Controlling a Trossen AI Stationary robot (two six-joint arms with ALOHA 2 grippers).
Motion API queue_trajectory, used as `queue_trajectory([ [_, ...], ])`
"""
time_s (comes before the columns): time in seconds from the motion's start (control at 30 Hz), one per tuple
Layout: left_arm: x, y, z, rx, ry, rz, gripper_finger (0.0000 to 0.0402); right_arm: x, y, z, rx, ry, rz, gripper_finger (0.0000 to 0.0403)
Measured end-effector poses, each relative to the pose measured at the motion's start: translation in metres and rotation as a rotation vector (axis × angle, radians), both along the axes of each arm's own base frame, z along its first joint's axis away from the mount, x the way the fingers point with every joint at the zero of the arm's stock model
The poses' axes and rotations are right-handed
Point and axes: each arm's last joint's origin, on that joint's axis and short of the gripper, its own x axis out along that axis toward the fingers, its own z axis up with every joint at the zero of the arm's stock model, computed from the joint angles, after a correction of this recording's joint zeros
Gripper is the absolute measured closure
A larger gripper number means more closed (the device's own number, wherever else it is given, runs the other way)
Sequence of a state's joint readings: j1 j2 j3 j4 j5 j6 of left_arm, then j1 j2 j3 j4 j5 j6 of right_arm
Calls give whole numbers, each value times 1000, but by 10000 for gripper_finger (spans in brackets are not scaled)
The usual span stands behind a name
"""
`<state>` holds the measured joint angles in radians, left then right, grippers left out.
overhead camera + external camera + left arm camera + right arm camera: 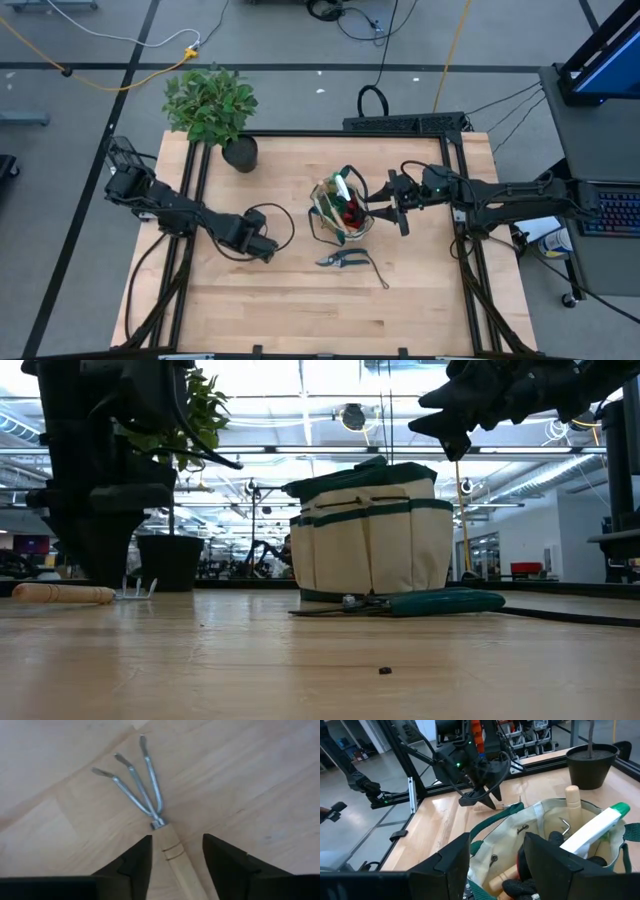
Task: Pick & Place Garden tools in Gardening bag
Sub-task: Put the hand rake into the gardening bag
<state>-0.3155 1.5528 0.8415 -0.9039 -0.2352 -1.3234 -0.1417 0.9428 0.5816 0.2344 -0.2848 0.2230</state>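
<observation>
A garden fork lies flat on the wooden table, its metal tines [132, 782] pointing away from my left gripper [176, 837]. The gripper points down over the fork's wooden handle [175, 860], open, one finger on each side with a gap to the wood. In the low view the fork [62, 593] lies at the left. The gardening bag [335, 210] stands upright mid-table, holding a green-white item [600, 825] and a wooden handle [572, 795]. Dark pruning shears [343, 260] lie in front of it. My right gripper [385, 205] hovers open at the bag's right rim.
A leafy potted plant [210, 100] in a black pot [240, 153] stands at the far left of the table. A black metal frame [400, 125] borders the table. Bare wood [300, 310] stretches along the near side.
</observation>
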Motion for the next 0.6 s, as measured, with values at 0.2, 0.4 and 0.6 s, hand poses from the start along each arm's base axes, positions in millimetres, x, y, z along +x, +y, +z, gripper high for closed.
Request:
queue_trajectory([
  [0.2, -5, -1, -19, -43, -47, -2, 270, 0, 0, 0, 0, 0, 0, 222],
  [0.4, -9, 0, -22, -46, -36, -24, 295, 0, 0, 0, 1, 1, 1, 222],
  [0.6, -3, -1, -21, -41, -66, -121, 335, -1, 0, -3, -41, 24, 15, 222],
])
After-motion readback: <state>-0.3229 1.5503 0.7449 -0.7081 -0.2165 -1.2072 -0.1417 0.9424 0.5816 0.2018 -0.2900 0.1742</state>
